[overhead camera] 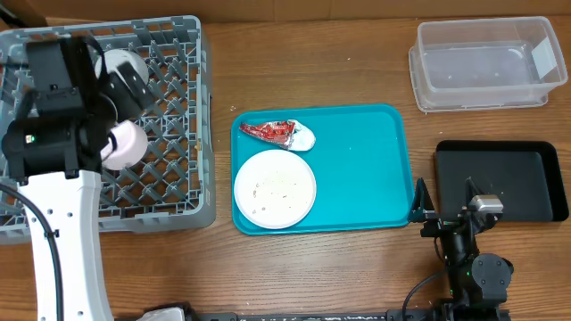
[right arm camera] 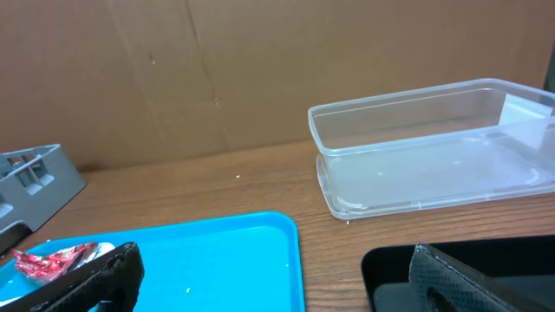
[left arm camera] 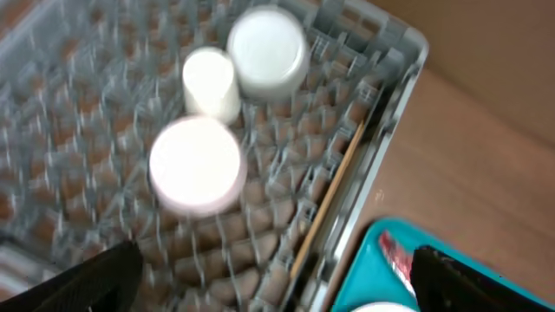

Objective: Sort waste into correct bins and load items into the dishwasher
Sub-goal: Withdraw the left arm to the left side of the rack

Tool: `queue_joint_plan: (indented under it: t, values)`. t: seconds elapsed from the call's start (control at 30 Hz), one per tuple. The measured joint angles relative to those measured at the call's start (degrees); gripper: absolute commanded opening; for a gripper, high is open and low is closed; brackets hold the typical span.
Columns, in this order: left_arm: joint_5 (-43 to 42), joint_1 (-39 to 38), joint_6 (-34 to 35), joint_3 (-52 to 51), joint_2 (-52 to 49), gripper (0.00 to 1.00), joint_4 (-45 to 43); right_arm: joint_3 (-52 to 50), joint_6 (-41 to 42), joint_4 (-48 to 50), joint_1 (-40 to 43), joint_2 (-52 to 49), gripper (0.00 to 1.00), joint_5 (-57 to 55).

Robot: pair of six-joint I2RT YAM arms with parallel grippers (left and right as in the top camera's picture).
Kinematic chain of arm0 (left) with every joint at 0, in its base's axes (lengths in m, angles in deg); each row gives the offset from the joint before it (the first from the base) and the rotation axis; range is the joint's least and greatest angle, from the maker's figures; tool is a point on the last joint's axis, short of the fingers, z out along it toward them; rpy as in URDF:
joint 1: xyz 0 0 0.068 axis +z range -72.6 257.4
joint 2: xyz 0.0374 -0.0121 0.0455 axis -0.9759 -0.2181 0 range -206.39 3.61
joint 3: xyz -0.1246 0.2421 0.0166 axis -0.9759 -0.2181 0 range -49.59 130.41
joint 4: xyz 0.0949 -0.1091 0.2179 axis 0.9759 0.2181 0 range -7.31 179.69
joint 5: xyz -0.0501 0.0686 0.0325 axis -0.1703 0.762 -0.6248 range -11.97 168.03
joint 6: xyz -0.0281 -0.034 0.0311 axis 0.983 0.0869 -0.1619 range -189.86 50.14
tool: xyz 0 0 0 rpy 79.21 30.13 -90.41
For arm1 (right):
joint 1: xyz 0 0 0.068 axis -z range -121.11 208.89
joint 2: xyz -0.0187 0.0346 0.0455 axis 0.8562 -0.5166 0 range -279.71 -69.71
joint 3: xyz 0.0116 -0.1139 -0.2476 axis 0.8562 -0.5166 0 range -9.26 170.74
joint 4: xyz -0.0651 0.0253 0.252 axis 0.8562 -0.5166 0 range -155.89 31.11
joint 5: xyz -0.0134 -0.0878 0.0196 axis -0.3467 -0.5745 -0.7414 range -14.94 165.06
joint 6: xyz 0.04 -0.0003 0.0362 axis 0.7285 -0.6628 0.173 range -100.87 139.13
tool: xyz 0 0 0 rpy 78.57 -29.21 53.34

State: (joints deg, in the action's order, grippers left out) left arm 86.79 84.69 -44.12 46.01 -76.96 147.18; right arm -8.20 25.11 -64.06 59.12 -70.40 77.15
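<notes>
Plate (overhead camera: 275, 187) on teal tray (overhead camera: 366, 178); L pincer (left arm camera: 276, 264) spread wide — over rack (overhead camera: 174, 174)

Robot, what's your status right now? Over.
Left fingers open over dish rack; right fingers open by teal tray. Cup and pinkish bowl racked. Plate, wrapper on tray. No blockage seen.

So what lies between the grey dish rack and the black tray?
Overhead view: the teal serving tray, carrying the white plate and red foil wrapper; the right end effector is at its edge beside the black tray.
</notes>
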Motion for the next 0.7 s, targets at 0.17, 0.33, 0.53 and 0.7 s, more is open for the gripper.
queue_joint_plan:
  t: [0.17,0.33,0.53,0.7]
  values:
    - [-0.87,3.78,9.6,0.0,-0.22,1.0,3.5,0.0,-0.02,0.0,0.0,0.0,1.0,0.02]
    - [-3.04,15.45,17.68,0.0,-0.33,1.0,6.49,0.0,0.02,0.0,0.0,0.0,1.0,0.0]
    - [-4.07,22.69,20.55,0.0,-1.25,1.0,12.11,0.0,2.03,2.4,0.02,-0.02,1.0,2.67]
    - [-4.72,22.97,21.07,0.0,-1.38,1.0,12.7,0.0,15.89,8.66,0.0,-0.04,1.0,19.02]
